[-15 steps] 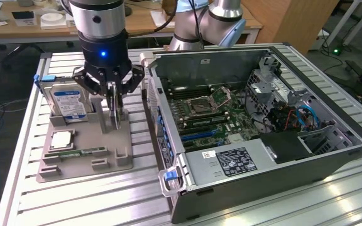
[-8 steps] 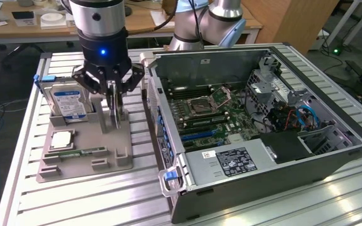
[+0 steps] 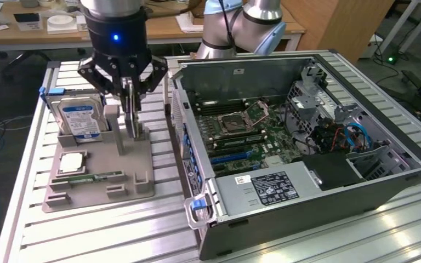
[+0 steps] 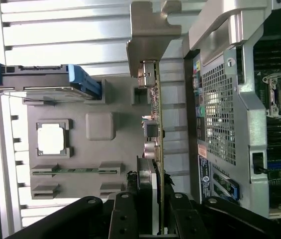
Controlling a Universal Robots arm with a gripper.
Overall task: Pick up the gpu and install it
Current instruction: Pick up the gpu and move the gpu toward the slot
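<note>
**A:** While the black gripper (image 3: 129,112) hangs over the grey moulded parts holder (image 3: 86,200), how do its fingers stand?

**B:** Pinching the gpu (image 3: 133,131), the thin dark circuit card standing on edge in the holder. In the wrist view the card (image 4: 156,124) runs between the two black fingers (image 4: 128,216), with its silvery metal bracket (image 4: 149,40) at the far end.

**A:** Is it lifted clear?

**B:** Can't tell; its lower edge sits right at the holder.

**A:** What's beside it?

**B:** A boxy silver hard drive with a blue label (image 3: 79,116) stands upright just beside it, on the exterior view's left. A square silver processor chip (image 3: 72,162) and a slim green memory stick (image 3: 87,178) lie in the holder too.

**A:** And the computer?

**B:** The open dark tower case (image 3: 386,181) lies on the slatted aluminium counter (image 3: 108,235), on the exterior view's right of the holder. Its green motherboard (image 3: 247,137) is exposed.
</note>
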